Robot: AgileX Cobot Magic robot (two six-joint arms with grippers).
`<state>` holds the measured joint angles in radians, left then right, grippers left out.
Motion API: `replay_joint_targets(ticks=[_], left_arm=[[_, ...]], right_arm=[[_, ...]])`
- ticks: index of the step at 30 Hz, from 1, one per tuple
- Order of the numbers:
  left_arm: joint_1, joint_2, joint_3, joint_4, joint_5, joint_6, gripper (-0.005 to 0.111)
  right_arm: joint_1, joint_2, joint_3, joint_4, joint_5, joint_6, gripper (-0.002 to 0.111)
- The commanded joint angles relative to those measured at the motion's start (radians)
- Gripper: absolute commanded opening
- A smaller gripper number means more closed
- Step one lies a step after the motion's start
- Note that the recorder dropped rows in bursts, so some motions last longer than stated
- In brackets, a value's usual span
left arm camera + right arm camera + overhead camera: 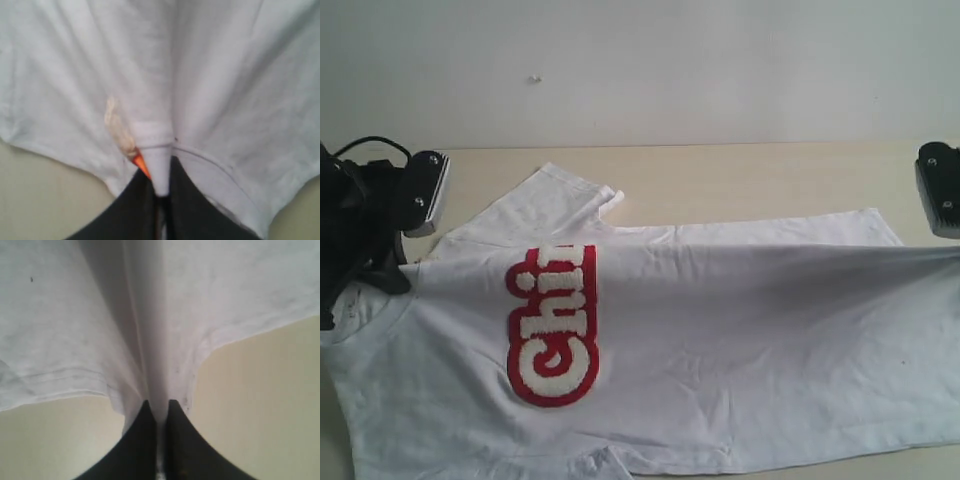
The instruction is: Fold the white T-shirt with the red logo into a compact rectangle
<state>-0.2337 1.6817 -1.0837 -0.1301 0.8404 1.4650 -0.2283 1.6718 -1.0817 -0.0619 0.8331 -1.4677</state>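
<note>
The white T-shirt (740, 340) lies across the tan table, collar to the left and hem to the right, pulled taut along its length. The red logo (552, 325) runs up the chest, and a fold line cuts it off after "Chi". One sleeve (560, 198) sticks out behind the fold. My left gripper (161, 186) is shut on the ribbed collar (155, 150), with the orange neck tag (141, 164) beside its finger; in the exterior view it is the black gripper (388, 272) at the left. My right gripper (157, 407) is shut on the hem (60, 380). It is past the exterior view's right edge.
Bare tan table (750, 175) shows behind the shirt, with a white wall beyond it. Grey-and-black arm parts stand at the left (426, 190) and at the right edge (940, 190). The shirt's near edge runs out of the bottom of the view.
</note>
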Motion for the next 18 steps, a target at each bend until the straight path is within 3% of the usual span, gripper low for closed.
replay_joint_targets(ticks=[1,11,18], left_arm=[[0.004,-0.087,-0.003,0.029,0.030,-0.028,0.000],[0.004,-0.223,-0.091,0.120,0.122,-0.108,0.000],[0.004,-0.297,-0.171,0.130,0.279,-0.124,0.000]], right_arm=[[-0.005,-0.076,-0.013,0.068,0.000,0.018,0.000],[-0.005,-0.235,-0.068,0.093,0.038,0.062,0.000],[-0.005,-0.332,-0.115,0.095,0.134,0.086,0.000]])
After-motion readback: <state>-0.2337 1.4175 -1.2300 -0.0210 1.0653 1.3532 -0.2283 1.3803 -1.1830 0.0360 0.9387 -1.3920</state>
